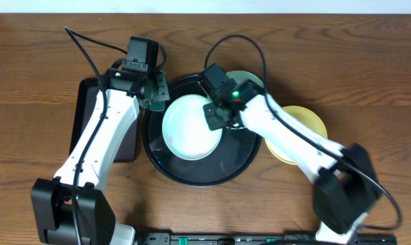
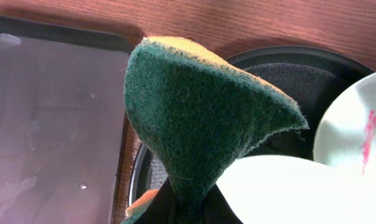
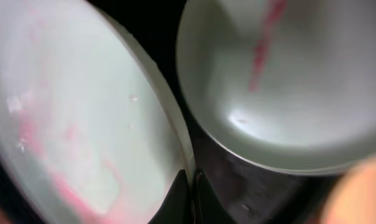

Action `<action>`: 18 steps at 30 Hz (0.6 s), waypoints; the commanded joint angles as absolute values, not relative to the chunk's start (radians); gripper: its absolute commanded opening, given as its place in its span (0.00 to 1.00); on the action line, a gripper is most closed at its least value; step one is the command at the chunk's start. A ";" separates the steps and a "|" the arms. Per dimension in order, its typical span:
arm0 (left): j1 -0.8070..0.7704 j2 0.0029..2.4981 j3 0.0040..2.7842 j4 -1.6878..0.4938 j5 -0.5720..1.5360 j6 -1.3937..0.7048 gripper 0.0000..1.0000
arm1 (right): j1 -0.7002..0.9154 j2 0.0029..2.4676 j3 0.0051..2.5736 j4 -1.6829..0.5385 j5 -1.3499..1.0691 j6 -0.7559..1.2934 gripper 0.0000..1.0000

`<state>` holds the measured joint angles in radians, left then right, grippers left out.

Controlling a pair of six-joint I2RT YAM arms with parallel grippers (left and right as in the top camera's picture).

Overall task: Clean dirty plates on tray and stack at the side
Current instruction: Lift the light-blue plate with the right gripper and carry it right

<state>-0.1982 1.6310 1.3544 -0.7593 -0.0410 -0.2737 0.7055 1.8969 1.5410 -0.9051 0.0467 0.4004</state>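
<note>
My left claw (image 1: 154, 95) pinches a green sponge (image 2: 200, 124) over the tray (image 1: 192, 178). My right claw (image 3: 188, 193) nips the rim of a smeared plate (image 3: 82, 124), with a second plate (image 3: 300, 93) crowding beside it.

White arm links (image 1: 100, 139), black joints (image 1: 143, 51), black cables (image 1: 90, 44), green status light (image 1: 237, 93)

Wooden table (image 1: 42, 68) bears round tray (image 1: 192, 178), rectangular tray (image 1: 81, 116)

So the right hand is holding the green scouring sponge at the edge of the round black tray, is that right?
No, it's the left hand that is holding the green scouring sponge at the edge of the round black tray, as the left wrist view shows. The right hand is at the rim of a blue-green plate.
</note>
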 commanded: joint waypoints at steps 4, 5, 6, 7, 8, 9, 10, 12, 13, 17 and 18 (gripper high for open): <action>-0.197 1.652 1.352 -0.762 -0.061 -0.295 0.08 | 0.754 1.756 1.539 -0.995 0.381 0.329 0.01; -0.197 1.652 1.352 -0.762 -0.061 -0.295 0.08 | 0.768 1.745 1.539 -1.002 0.417 0.321 0.01; -0.197 1.652 1.352 -0.762 -0.061 -0.295 0.08 | 0.779 1.739 1.539 -1.006 0.449 0.320 0.01; -0.197 1.653 1.352 -0.762 -0.061 -0.295 0.08 | 0.794 1.732 1.539 -1.011 0.492 0.320 0.01; -0.197 1.654 1.352 -0.762 -0.061 -0.295 0.07 | 0.807 1.728 1.539 -1.014 0.531 0.320 0.01; -0.197 1.654 1.352 -0.762 -0.061 -0.295 0.07 | 0.823 1.724 1.539 -1.015 0.574 0.320 0.01; -0.197 1.654 1.352 -0.762 -0.061 -0.295 0.08 | 0.839 1.722 1.539 -1.015 0.612 0.320 0.01; -0.197 1.654 1.352 -0.762 -0.061 -0.295 0.08 | 0.884 1.720 1.539 -1.015 0.712 0.320 0.01; -0.197 1.654 1.352 -0.762 -0.061 -0.295 0.08 | 0.904 1.720 1.539 -1.016 0.760 0.320 0.01; -0.197 1.654 1.352 -0.763 -0.061 -0.294 0.08 | 0.997 1.720 1.539 -1.018 0.950 0.321 0.01; -0.197 1.654 1.352 -0.763 -0.061 -0.295 0.08 | 1.018 1.720 1.539 -1.019 0.995 0.321 0.01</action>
